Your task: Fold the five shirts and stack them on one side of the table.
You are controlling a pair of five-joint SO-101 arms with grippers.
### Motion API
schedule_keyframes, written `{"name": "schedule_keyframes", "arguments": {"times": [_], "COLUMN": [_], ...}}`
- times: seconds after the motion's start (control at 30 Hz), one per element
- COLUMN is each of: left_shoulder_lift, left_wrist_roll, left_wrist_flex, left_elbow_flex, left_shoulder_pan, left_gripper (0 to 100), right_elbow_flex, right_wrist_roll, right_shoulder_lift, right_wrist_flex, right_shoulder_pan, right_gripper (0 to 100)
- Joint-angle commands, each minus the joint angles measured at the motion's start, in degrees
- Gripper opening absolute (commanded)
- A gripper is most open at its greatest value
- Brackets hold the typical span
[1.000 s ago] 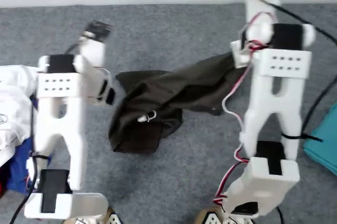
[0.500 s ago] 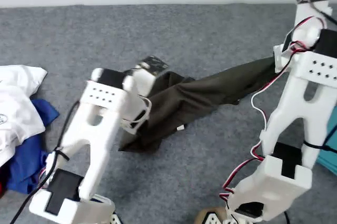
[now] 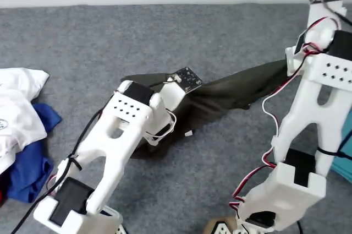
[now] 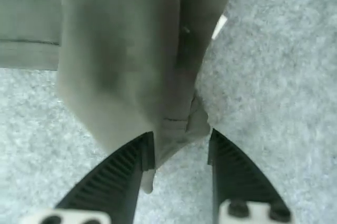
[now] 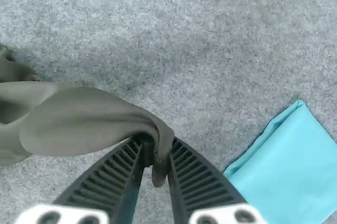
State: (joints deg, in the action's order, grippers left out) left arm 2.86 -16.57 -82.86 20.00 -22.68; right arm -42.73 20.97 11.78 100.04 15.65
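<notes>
A dark olive shirt (image 3: 231, 93) stretches across the middle of the grey table (image 3: 110, 41), from a bunched end near the centre up to the right. My right gripper (image 5: 155, 156) is shut on the shirt's (image 5: 79, 121) raised end, above the table's right side. My left gripper (image 4: 176, 153) is open and low over the bunched end, with a fold of the shirt (image 4: 121, 66) lying between its fingers (image 4: 124, 168). In the high view the left arm (image 3: 129, 118) leans over that end and covers part of it.
A pile of white shirts (image 3: 16, 113) and a blue shirt (image 3: 27, 170) lies at the table's left edge. A folded teal shirt (image 5: 289, 166) lies at the right edge, also seen in the high view (image 3: 344, 157). A small white tag (image 3: 188, 133) pokes out beside the olive shirt.
The left arm has swung from the left side to the middle and come down over the shirt's bunched end. The right arm first pulled its end to the right, stretching the shirt, then kept still.
</notes>
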Motion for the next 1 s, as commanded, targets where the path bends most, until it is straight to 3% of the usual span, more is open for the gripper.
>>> {"name": "schedule_keyframes", "arguments": {"times": [0.0,0.43,0.8,0.97], "left_shoulder_lift": [-2.55,-10.99,-4.92,-7.12], "left_wrist_roll": [-0.44,-1.67,-1.32,-1.41], "left_wrist_flex": [1.05,4.48,0.79,1.23], "left_elbow_flex": [-0.13,-0.22,0.13,0.04], "left_shoulder_pan": [-0.35,0.00,-7.12,-5.45], "left_gripper": [18,18,10,11], "right_elbow_flex": [-2.46,-2.46,-2.46,-2.46], "right_wrist_roll": [0.53,0.53,0.53,0.53], "right_shoulder_lift": [-3.47,-3.47,-3.47,-3.47], "right_wrist_flex": [0.57,1.45,2.07,2.07], "right_shoulder_pan": [0.75,0.75,0.75,0.75], "right_gripper": [1.0,1.0,1.0,1.0]}}
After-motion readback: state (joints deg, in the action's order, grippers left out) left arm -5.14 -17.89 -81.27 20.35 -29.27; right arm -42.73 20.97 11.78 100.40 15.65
